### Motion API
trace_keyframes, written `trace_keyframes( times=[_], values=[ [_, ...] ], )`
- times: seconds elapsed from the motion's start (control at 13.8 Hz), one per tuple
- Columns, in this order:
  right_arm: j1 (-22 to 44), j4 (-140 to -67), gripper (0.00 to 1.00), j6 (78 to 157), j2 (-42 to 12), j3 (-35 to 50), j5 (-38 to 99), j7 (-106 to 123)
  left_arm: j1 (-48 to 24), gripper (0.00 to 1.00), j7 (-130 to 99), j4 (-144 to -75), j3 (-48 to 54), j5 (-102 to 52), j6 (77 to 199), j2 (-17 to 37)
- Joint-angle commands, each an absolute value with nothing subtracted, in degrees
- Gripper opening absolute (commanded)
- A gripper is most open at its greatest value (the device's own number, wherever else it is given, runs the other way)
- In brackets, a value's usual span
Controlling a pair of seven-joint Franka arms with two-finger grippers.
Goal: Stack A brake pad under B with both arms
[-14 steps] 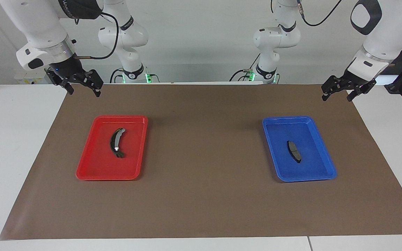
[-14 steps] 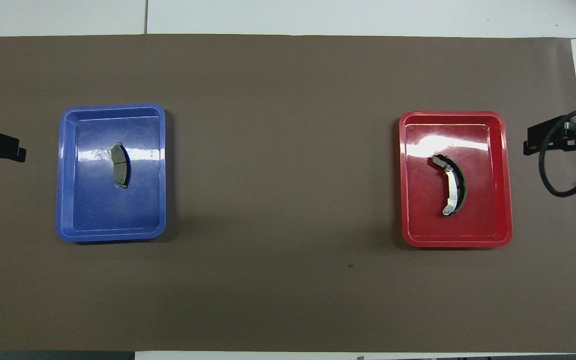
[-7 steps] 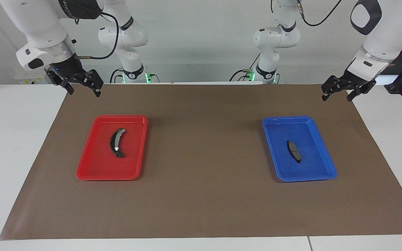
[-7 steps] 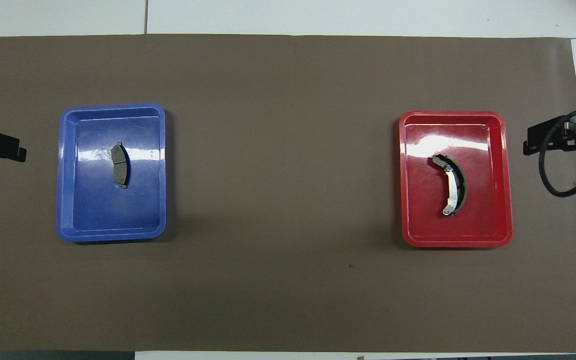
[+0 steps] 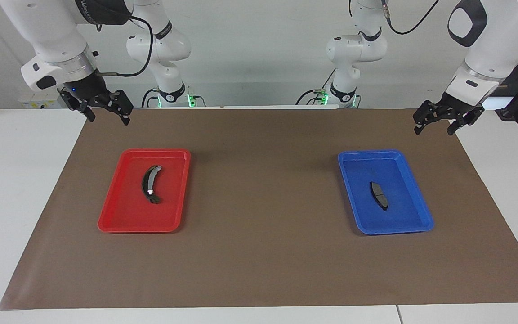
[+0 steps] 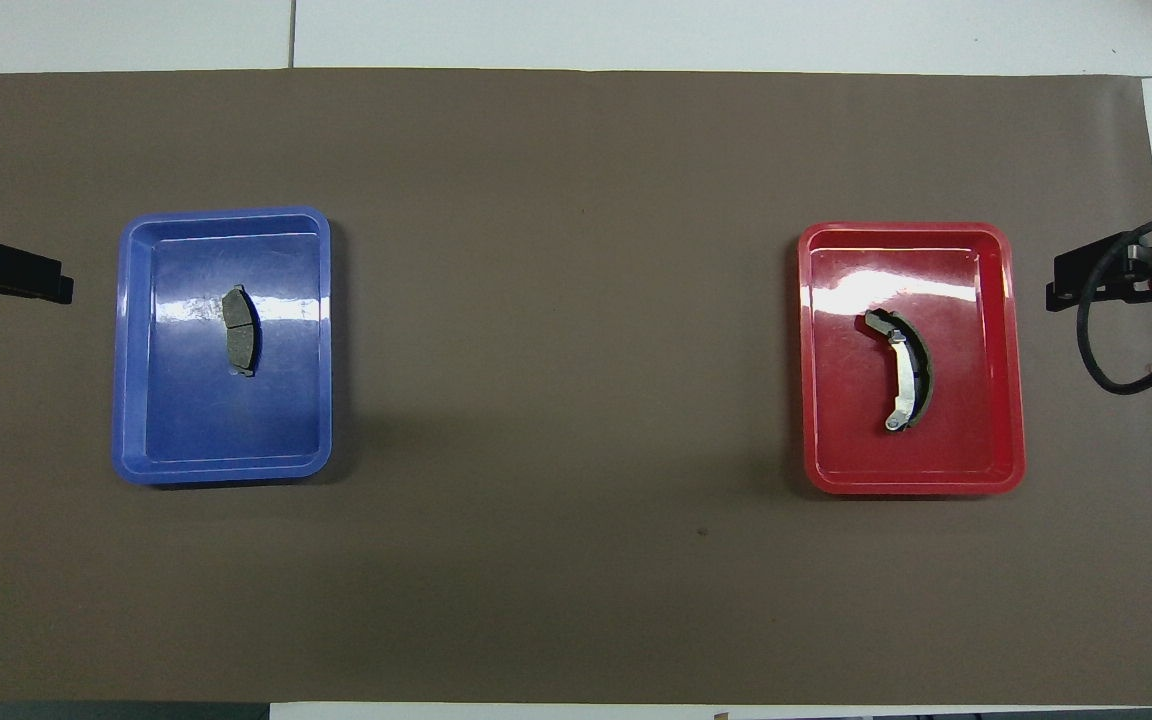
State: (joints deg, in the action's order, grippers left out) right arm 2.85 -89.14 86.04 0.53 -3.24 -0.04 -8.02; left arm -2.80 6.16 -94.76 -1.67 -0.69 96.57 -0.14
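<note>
while apart in trays, A brake pad [image 5: 379,195], B [image 5: 149,184]

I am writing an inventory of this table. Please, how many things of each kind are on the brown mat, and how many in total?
Trays: 2, the red tray and the blue tray
Brake parts: 2, the short brake pad in the blue tray and the curved brake shoe in the red tray
Total: 4
</note>
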Motion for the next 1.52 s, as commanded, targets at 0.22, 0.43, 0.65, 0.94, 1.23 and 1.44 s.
trace_keyframes(
  times=[0.22,0.43,0.65,0.94,1.23,1.44],
  values=[
    [2.2,-90.9,1.00,87.0,1.9,-3.0,-0.2,-7.1,-5.9,0.99,1.0,-111.4,-1.8,0.0,117.4,0.0],
    [2.1,-91.2,1.00,87.1,2.0,-3.0,-0.2,-6.9,-6.3,0.98,-0.1,-119.2,-1.8,0.0,129.6,3.9],
    [2.2,-93.7,1.00,88.8,3.0,-3.0,-0.2,-6.9,-6.1,0.98,-0.1,-123.4,-1.9,-0.1,138.7,8.5],
    [2.7,-96.8,1.00,91.7,4.2,-3.0,0.2,-5.2,-6.5,0.96,-1.4,-126.0,-1.8,-0.1,143.5,11.2],
    [4.3,-115.0,1.00,110.2,8.6,-3.0,2.0,-2.5,-6.2,0.64,-1.6,-126.0,-1.9,-0.1,145.5,12.1],
    [4.1,-117.8,1.00,117.0,2.8,-3.0,2.0,-0.2,-6.4,0.14,-1.4,-125.9,-1.9,-0.1,144.6,12.0]
  ],
)
